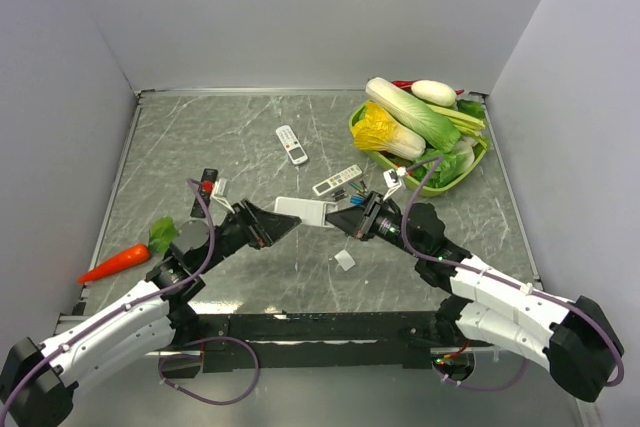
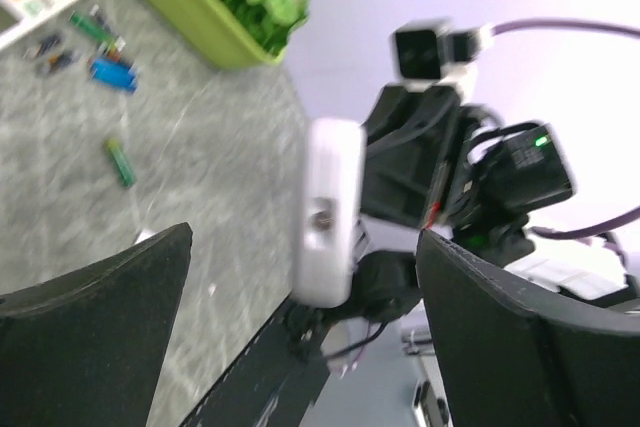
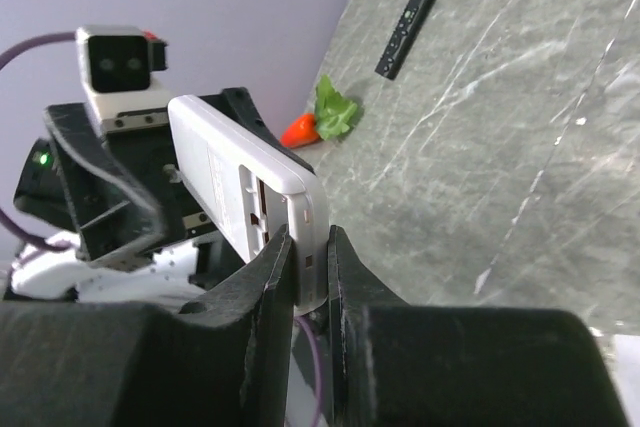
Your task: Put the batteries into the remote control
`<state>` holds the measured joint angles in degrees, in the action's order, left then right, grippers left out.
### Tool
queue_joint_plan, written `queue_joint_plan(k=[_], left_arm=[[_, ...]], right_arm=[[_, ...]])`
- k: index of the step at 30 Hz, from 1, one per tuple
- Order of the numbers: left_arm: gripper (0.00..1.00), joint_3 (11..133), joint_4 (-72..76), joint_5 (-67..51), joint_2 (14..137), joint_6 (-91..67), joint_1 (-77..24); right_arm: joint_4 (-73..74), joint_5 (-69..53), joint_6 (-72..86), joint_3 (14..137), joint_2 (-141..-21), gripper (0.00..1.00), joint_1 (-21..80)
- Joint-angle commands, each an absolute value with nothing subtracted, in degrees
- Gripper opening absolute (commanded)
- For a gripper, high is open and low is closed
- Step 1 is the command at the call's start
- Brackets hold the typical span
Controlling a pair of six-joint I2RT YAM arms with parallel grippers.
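Grips the white remote [image 3: 240, 177] endwise in the right claw [image 3: 310, 247], above the tabletop [image 1: 200, 147]; spreads the left claw [image 2: 305, 237] wide beside it. Leaves batteries [image 2: 112, 74] lying near the basket [image 2: 190, 12]; likely needs one fetched next.

At the centre of the table [image 1: 300, 285], a remote control [image 1: 305, 211] is held off the surface, with the left gripper [image 1: 290, 227] at its left end and the right gripper [image 1: 338, 224] pinching its right end. Just behind it lie the batteries [image 1: 356, 190], beside a second remote [image 1: 336, 180]; a third remote [image 1: 292, 144] lies farther back. A basket [image 1: 355, 132] of vegetables [image 1: 410, 112] sits far right. A carrot [image 1: 122, 260] lies near left, with a slim remote [image 1: 208, 183] behind it.
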<state>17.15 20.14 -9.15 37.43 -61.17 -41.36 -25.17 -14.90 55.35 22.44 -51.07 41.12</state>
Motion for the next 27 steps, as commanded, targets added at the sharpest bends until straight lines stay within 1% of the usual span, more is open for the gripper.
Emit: queue_joint_plan(k=[1, 5, 7, 8, 14, 18, 19, 27], left_arm=[[0.96, 18.46, 29.44, -6.24, 37.18, -61.35, -41.22], [0.93, 18.37, 31.11, -4.22, 39.02, -61.61, -41.22], [0.89, 17.76, 34.08, -3.43, 39.98, -62.05, -41.22], [0.86, 17.58, 34.88, -3.25, 40.34, -62.31, -41.22], [0.76, 17.58, 39.8, -2.9, 43.77, -62.23, -41.22], [0.71, 17.32, 41.57, -2.99, 45.79, -62.93, -41.31], [0.68, 17.14, 42.01, -2.81, 45.88, -63.1, -41.31], [0.66, 16.0, 43.42, -0.35, 46.4, -65.83, -41.66]], right_arm=[[-31.02, -6.43, 60.64, 23.73, -51.33, 0.0, 44.2], [-30.32, -2.64, 62.48, 24.78, -51.5, 0.0, 47.01], [-29.97, -0.28, 63.89, 25.22, -51.94, 0.0, 48.85], [-29.88, -0.09, 64.42, 25.4, -52.2, 0.0, 49.39], [-29.88, 6.31, 69.52, 25.93, -53.61, 0.0, 53.52], [-29.62, 9.22, 71.54, 26.63, -54.14, 0.0, 55.19], [-29.62, 9.75, 72.5, 26.8, -54.23, 0.0, 55.54], [-28.3, 15.46, 74.88, 28.47, -54.93, 0.0, 58.01]])
